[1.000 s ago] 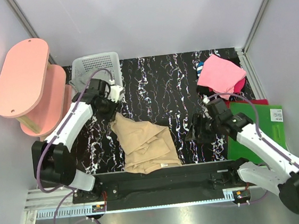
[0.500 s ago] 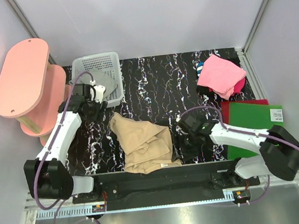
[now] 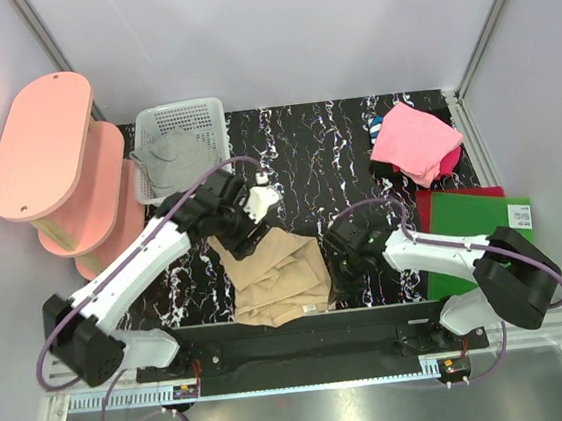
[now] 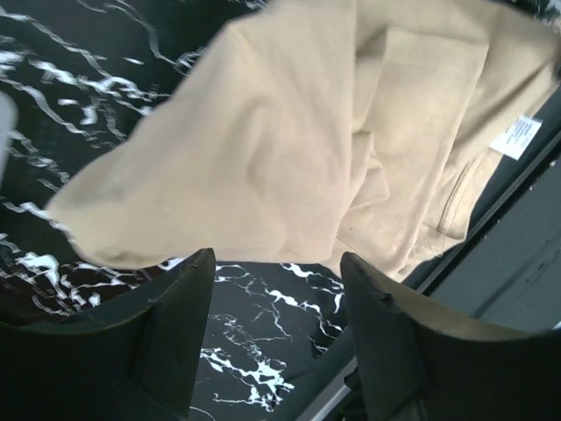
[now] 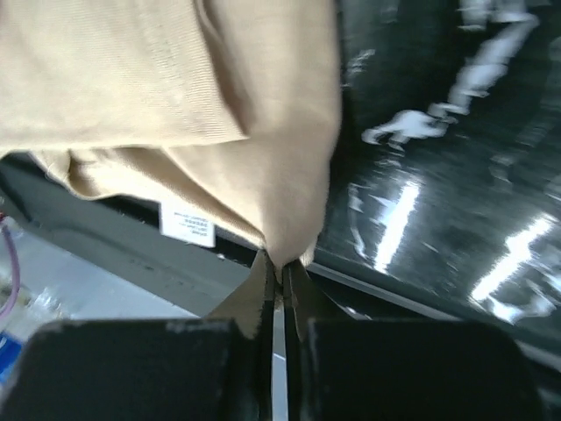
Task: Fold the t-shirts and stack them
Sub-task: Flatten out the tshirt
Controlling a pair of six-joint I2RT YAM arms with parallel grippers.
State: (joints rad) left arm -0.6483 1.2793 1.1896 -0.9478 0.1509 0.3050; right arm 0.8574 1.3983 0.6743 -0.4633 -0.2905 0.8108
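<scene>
- Desk [image 3: 295, 149]: black with white veins; the tan shirt [image 3: 272, 272] lies on it, crumpled and partly folded, at the near edge a little left of the middle
- Shelf [image 3: 44, 155]: pink, with three oval tiers, standing off the desk; far-left of the tan shirt and well apart from it
- Left arm [image 3: 145, 255]: white and black; it reaches from the near-left over to the tan shirt's far-left corner; the left jaws are spread wide above that corner with only bare desk between the fingers [image 4: 175, 324]; whether a fingertip grazes the cloth I cannot tell
- Right arm [image 3: 431, 250]: it lies low along the desk, to the right of the tan shirt; the right jaws are pressed together, pinching the shirt's near right edge; a tip of tan cloth is caught between the fingers [image 5: 254, 307]
- Green sheet [image 3: 482, 211]: flat, to the right of the tan shirt and well apart, partly under the right arm; a red edge shows along its far side
- Basket [image 3: 200, 113]: white mesh; beyond the tan shirt, toward the far-left
- Pink shirt [image 3: 415, 141]: folded; far-right of the tan shirt and well apart, on top of a small heap of darker cloth
- Grey shirt [image 3: 170, 162]: bunched in the basket; far-left of the tan shirt, not touching it
- Label [image 4: 517, 138]: small, white, printed; on the tan shirt at its near side, close to the pinched tip in the right wrist view
</scene>
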